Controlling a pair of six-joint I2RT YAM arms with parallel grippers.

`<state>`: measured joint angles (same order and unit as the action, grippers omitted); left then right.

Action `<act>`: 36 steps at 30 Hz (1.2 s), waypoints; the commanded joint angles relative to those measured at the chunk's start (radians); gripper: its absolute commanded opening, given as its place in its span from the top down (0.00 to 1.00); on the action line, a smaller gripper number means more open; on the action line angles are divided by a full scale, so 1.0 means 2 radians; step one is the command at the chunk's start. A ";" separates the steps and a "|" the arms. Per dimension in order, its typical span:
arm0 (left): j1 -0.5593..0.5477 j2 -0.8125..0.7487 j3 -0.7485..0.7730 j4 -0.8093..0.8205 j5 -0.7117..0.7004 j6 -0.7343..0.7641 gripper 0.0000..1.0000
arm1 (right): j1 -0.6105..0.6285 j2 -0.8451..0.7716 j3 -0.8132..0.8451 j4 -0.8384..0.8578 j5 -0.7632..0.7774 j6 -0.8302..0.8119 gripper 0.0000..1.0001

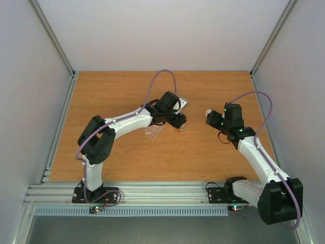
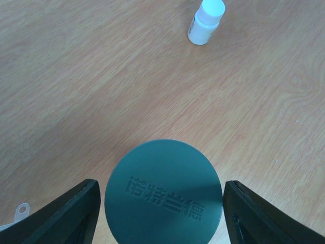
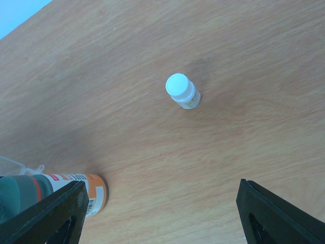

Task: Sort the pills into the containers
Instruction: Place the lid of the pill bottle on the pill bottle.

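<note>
The clear pill box (image 3: 11,165) lies on the wooden table (image 1: 101,101), just beside the green-capped bottle (image 2: 163,203). The left gripper (image 2: 161,184) straddles that cap closely; whether it grips I cannot tell. The right gripper (image 3: 162,185) gapes wide and empty, above a white bottle (image 3: 183,91).

The worktop (image 1: 127,91) carries two bottles: one white bottle (image 3: 183,91) and one teal-capped bottle (image 2: 163,190). One clear pill box (image 1: 152,133) is partly visible.

Big teal cap (image 2: 163,195) sits between the fingers (image 2: 66,216), slivers of gap showing; small white bottle (image 2: 205,23) well apart on the tabletop (image 2: 101,76).
</note>
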<state>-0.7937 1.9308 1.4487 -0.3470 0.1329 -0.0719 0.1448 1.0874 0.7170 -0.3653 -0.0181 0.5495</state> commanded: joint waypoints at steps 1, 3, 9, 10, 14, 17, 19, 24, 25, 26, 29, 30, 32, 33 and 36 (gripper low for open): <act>-0.003 0.008 -0.001 0.018 0.001 -0.001 0.31 | -0.003 0.003 -0.004 0.011 -0.003 -0.003 0.17; -0.003 0.008 0.001 0.018 0.002 -0.001 0.30 | -0.003 0.004 -0.003 0.011 -0.003 -0.003 0.18; -0.003 0.003 0.004 0.018 0.007 -0.003 0.25 | -0.002 0.004 -0.003 0.012 -0.005 -0.003 0.18; -0.003 0.001 0.004 0.018 0.009 -0.003 0.24 | -0.003 0.004 -0.003 0.013 -0.005 -0.003 0.17; -0.003 -0.004 0.004 0.018 0.010 -0.005 0.22 | -0.003 0.004 -0.003 0.014 -0.007 -0.004 0.18; -0.003 -0.008 0.004 0.019 0.009 -0.007 0.19 | -0.002 0.003 -0.002 0.015 -0.008 -0.003 0.17; -0.003 -0.011 0.005 0.019 0.009 -0.009 0.18 | -0.003 0.004 -0.002 0.015 -0.009 -0.003 0.17; -0.003 -0.020 0.009 0.019 0.009 -0.013 0.17 | -0.003 0.001 0.000 0.015 -0.010 -0.004 0.18; -0.003 -0.024 0.009 0.019 0.008 -0.014 0.17 | -0.003 -0.001 -0.001 0.015 -0.011 -0.004 0.18; -0.003 -0.029 0.009 0.021 0.007 -0.017 0.17 | -0.003 -0.002 0.000 0.015 -0.012 -0.005 0.18; -0.003 -0.046 0.008 0.024 -0.004 -0.027 0.14 | -0.003 -0.004 0.000 0.016 -0.018 -0.005 0.17; -0.003 -0.053 0.008 0.024 -0.008 -0.030 0.14 | -0.003 -0.005 -0.001 0.019 -0.021 -0.006 0.17; -0.003 -0.070 0.001 0.027 -0.019 -0.037 0.14 | -0.003 -0.006 -0.002 0.022 -0.028 -0.008 0.18; -0.003 -0.080 -0.006 0.031 -0.026 -0.042 0.14 | -0.003 -0.008 -0.002 0.022 -0.031 -0.010 0.18; -0.003 -0.118 -0.049 0.052 -0.044 -0.060 0.14 | -0.002 -0.014 -0.001 0.026 -0.037 -0.013 0.17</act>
<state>-0.7937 1.8145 1.4330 -0.3286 0.1066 -0.1360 0.1448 1.0863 0.7170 -0.3443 -0.0635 0.5438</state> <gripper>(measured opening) 0.861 0.826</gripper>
